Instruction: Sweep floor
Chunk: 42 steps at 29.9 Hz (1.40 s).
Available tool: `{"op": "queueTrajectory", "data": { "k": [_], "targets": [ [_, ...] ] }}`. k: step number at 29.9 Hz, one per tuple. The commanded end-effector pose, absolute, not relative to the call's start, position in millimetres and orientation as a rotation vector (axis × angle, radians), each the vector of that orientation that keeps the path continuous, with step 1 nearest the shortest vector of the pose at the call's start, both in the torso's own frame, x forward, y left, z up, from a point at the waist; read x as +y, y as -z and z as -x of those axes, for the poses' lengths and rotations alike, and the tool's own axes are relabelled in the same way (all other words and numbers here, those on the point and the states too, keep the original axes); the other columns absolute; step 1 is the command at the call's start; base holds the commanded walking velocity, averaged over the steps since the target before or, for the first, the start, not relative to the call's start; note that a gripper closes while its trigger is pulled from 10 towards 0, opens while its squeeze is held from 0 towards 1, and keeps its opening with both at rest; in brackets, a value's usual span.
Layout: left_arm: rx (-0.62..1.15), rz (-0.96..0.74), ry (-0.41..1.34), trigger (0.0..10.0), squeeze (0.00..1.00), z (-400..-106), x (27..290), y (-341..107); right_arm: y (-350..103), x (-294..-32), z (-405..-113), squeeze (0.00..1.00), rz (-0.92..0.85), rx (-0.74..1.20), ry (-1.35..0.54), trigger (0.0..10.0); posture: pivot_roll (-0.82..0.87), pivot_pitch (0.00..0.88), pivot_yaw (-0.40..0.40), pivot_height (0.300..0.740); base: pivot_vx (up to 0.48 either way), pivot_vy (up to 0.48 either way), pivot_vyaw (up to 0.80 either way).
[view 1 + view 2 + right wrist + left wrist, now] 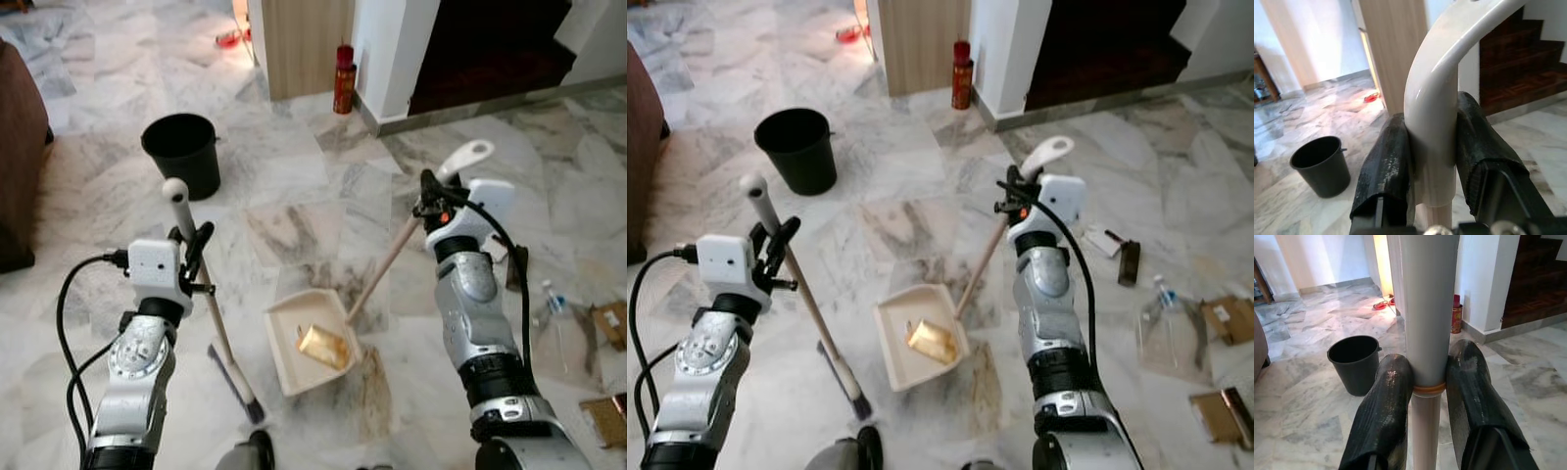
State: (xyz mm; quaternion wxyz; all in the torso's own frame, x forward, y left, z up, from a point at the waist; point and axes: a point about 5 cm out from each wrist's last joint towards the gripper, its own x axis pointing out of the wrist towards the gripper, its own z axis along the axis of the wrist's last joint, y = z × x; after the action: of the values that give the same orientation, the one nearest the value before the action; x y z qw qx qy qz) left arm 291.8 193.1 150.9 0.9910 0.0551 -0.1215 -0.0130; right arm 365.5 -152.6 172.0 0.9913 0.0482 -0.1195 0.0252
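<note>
Left gripper (pixel 1427 396): fingers pinching grey-handled broom (pixel 211 304)
Right gripper (pixel 1432 161): fingers pinching cream long-handled dustpan (pixel 304 338) holding gold wrapper (pixel 323 345)

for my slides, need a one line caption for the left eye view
Left gripper holds a white-handled broom, right gripper a cream long-handled dustpan containing a gold wrapper.
</note>
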Motion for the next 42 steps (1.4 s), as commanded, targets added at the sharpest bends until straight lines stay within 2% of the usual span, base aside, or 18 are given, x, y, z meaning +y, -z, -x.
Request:
{"op": "queueTrajectory", "data": {
  "k": [1,9,27,32,39,42],
  "targets": [
    [-0.299,-0.134,0.025,10.0,0.00,-292.0,192.6,-164.1,-184.9,-149.6,-367.2,0.00,-0.105,-0.289,-0.070,10.0,-0.01,0.236,-0.011,0.740,0.375,0.000,0.00],
    [-0.301,-0.134,0.021,10.0,0.00,-291.9,192.5,-164.7,-186.9,-144.8,-365.8,0.00,-0.106,-0.304,-0.097,10.0,-0.01,0.239,-0.011,0.740,0.381,0.000,0.59],
    [-0.303,-0.129,0.024,10.0,0.00,-291.8,190.2,-164.9,-186.1,-142.3,-366.8,0.00,-0.136,-0.290,-0.112,10.0,-0.01,0.238,-0.015,0.740,0.383,0.000,0.00],
    [-0.303,-0.127,0.029,10.0,0.00,-292.0,189.1,-165.0,-190.3,-136.6,-366.3,0.00,-0.094,-0.311,-0.144,10.0,-0.01,0.236,-0.015,0.740,0.383,0.000,0.00],
    [-0.300,-0.130,0.029,10.0,0.00,-291.2,190.0,-163.4,-191.2,-135.2,-365.5,0.00,-0.106,-0.320,-0.153,10.0,-0.01,0.230,-0.017,0.740,0.383,0.000,0.80],
    [-0.300,-0.132,0.031,10.0,0.00,-291.2,189.3,-163.1,-190.8,-134.9,-365.5,0.00,-0.128,-0.316,-0.156,10.0,-0.01,0.221,-0.016,0.740,0.381,0.000,0.00]
  ]
}}
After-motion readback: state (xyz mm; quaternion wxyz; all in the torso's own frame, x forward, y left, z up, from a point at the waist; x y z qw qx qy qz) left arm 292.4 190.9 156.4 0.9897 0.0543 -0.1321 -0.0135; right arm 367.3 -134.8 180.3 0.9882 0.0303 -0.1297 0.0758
